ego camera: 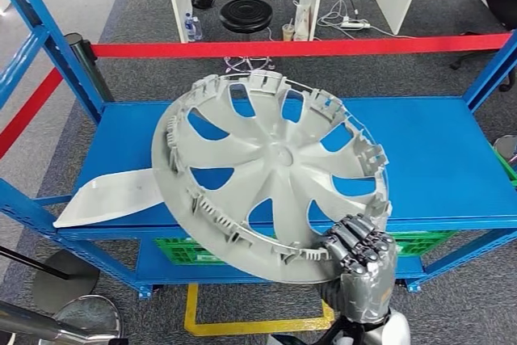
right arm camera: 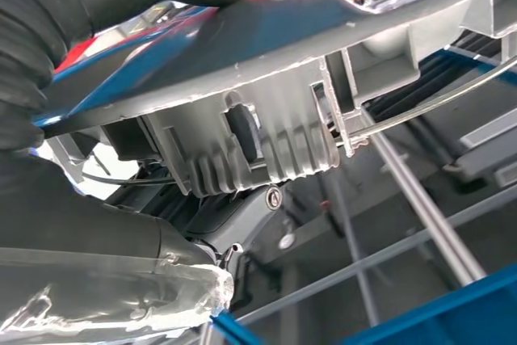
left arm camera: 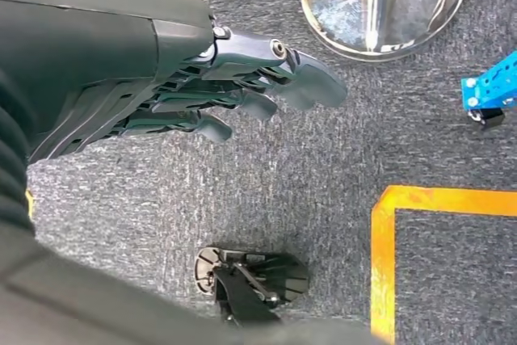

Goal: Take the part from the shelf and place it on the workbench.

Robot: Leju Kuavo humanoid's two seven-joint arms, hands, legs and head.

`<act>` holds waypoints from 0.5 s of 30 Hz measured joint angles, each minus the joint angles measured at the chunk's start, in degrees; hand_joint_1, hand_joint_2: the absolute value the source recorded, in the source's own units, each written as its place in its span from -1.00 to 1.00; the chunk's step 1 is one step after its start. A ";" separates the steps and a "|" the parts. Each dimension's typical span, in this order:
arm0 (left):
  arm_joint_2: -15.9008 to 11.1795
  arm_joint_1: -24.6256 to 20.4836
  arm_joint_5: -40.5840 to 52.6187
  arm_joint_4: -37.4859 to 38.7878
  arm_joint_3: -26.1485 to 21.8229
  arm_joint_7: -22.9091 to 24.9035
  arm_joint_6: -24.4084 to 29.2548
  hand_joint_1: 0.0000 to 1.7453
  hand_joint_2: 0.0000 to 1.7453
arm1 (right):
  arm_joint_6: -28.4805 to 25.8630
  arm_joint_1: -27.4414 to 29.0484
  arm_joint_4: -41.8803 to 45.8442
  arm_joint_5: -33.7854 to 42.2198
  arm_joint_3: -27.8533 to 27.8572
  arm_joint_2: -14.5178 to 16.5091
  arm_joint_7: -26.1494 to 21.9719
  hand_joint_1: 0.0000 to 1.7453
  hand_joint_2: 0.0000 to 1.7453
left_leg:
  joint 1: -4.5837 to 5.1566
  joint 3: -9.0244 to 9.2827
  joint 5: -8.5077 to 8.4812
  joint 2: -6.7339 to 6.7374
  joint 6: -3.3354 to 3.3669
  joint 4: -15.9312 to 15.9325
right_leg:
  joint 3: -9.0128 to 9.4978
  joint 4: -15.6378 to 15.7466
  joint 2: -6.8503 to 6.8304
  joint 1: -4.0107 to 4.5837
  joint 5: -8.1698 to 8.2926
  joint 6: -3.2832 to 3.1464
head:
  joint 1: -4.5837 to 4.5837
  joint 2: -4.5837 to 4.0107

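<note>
Grey plastic spoked wheel cover [ego camera: 271, 171] tilts above blue shelf [ego camera: 439, 159] | right hand [ego camera: 359, 252] grips near-right rim | left hand [left arm camera: 244, 90] hangs empty, fingers loosely extended.

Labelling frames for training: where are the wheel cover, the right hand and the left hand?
wheel cover [ego camera: 282, 155], head view, centre hub.
right hand [ego camera: 361, 250], head view, knuckles at the cover's rim.
left hand [left arm camera: 244, 86], left wrist view, fingers.

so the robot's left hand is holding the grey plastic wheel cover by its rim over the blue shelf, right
Not quite: the right hand grips the grey plastic wheel cover by its rim over the blue shelf, as the head view shows. The left hand hangs over the carpet holding nothing, seen in the left wrist view.
</note>
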State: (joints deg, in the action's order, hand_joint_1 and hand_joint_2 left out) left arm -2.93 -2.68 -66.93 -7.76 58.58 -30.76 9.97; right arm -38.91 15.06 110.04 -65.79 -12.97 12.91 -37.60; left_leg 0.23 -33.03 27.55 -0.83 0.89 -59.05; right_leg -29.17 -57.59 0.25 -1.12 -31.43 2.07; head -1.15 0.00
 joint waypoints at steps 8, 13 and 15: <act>0.00 -0.41 1.09 0.00 2.08 -0.99 -0.69 -1.00 1.00 | 0.00 1.57 3.50 3.60 2.48 2.24 -2.00 1.00 1.00 | 0.02 -0.01 0.00 0.00 0.00 0.00 | 0.18 0.00 0.01 -0.01 0.01 0.01 | 0.00 0.00; -0.02 -0.77 1.50 0.00 3.85 -1.03 0.61 -1.00 1.00 | 0.00 2.81 3.63 7.34 2.71 2.23 -2.07 1.00 1.00 | 0.32 -0.06 0.18 0.00 0.57 -0.36 | 0.51 0.31 0.03 -0.33 0.31 0.53 | -0.04 0.00; -0.02 -0.89 1.67 0.00 4.80 -1.02 1.06 -1.00 1.00 | 0.00 3.35 3.61 9.13 2.58 2.15 -1.91 1.00 1.00 | 0.24 0.06 -0.22 0.04 1.02 0.13 | 0.65 0.37 0.05 -0.38 0.35 0.89 | -0.03 0.00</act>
State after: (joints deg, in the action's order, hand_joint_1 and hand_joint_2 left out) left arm -2.95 -3.57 -65.26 -7.76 63.38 -31.79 11.03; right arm -38.91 18.40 113.66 -56.66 -10.39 15.06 -39.51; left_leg 0.47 -32.97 27.33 -0.79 1.91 -58.93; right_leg -28.52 -57.22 0.30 -1.50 -31.08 2.96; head -1.18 0.00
